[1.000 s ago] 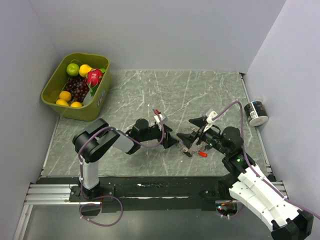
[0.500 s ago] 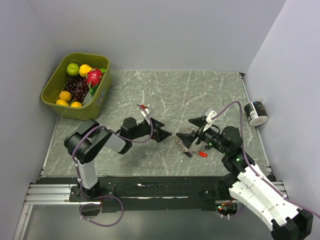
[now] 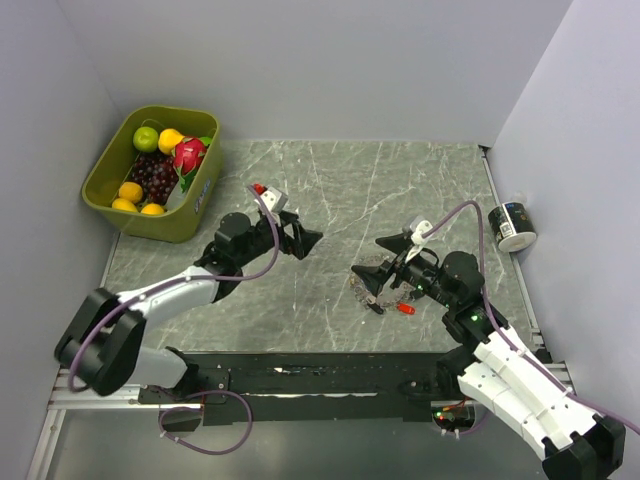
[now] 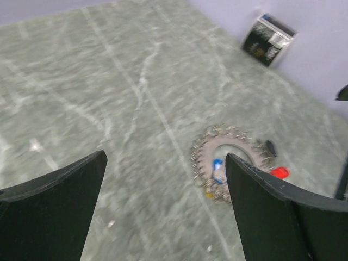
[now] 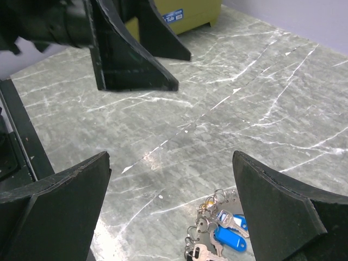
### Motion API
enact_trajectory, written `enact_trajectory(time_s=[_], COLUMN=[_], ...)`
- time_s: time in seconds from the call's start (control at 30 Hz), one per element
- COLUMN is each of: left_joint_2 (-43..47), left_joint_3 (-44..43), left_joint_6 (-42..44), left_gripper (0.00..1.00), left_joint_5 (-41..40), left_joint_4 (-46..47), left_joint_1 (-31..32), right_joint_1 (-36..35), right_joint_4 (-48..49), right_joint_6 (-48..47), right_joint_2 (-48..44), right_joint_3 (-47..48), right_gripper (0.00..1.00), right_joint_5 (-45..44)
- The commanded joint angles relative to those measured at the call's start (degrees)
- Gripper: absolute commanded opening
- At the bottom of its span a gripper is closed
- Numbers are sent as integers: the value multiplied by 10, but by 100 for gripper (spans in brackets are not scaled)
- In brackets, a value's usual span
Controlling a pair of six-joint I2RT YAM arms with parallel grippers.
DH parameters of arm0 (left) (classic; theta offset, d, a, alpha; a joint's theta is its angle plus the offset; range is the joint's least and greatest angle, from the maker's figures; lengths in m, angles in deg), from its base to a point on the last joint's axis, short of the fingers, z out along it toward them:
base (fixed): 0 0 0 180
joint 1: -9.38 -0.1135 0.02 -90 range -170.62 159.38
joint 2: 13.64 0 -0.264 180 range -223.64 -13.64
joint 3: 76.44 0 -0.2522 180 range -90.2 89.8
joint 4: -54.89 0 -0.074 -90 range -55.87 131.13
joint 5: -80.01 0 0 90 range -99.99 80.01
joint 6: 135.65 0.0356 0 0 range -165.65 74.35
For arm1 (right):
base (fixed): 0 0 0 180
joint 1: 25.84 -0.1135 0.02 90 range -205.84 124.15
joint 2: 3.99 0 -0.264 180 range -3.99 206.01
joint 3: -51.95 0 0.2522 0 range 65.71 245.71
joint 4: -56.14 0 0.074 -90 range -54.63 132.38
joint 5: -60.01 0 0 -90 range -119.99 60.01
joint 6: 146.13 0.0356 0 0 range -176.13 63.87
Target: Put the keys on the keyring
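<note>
The keyring (image 4: pixel 205 148), a silvery ring with a beaded rim, lies flat on the marble table. A blue key (image 4: pixel 217 166) lies inside it, a yellow bit (image 4: pixel 209 193) at its near rim, a black key (image 4: pixel 270 145) and a red key (image 4: pixel 279 173) beside it. In the top view the keyring (image 3: pixel 360 289) lies just under my right gripper (image 3: pixel 381 262), with the red key (image 3: pixel 405 309) to its right. My right gripper (image 5: pixel 171 157) is open and empty above the blue keys (image 5: pixel 228 238). My left gripper (image 3: pixel 300 240) is open and empty, well left of the ring; it also shows in its wrist view (image 4: pixel 166 157).
An olive tub (image 3: pixel 152 185) of fruit stands at the back left. A dark printed roll (image 3: pixel 515 226) rests against the right wall and also shows in the left wrist view (image 4: pixel 269 39). The walls close in the table on three sides.
My left arm has drawn back to the left and up, away from the keyring, with its gripper open. The right arm and the keys have not moved.
</note>
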Motion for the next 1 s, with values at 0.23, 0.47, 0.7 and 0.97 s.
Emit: enact_trajectory(time_s=[0.23, 0.47, 0.7, 0.97], left_joint_2=[128, 148, 166, 195], left_joint_3=[3, -28, -30, -7], left_joint_6=[44, -12, -13, -40], left_gripper=[96, 96, 96, 96], left_joint_5=[-154, -232, -242, -292], left_joint_4=[-129, -171, -184, -156], left_joint_1=[0, 0, 0, 0], right_joint_1=[-1, 0, 0, 0], right_joint_4=[23, 23, 1, -57], right_joint_6=[4, 12, 47, 92], right_joint_2=[10, 38, 56, 63], right_joint_3=[13, 29, 37, 42], right_gripper=[100, 100, 100, 100], right_joint_5=[5, -20, -154, -346])
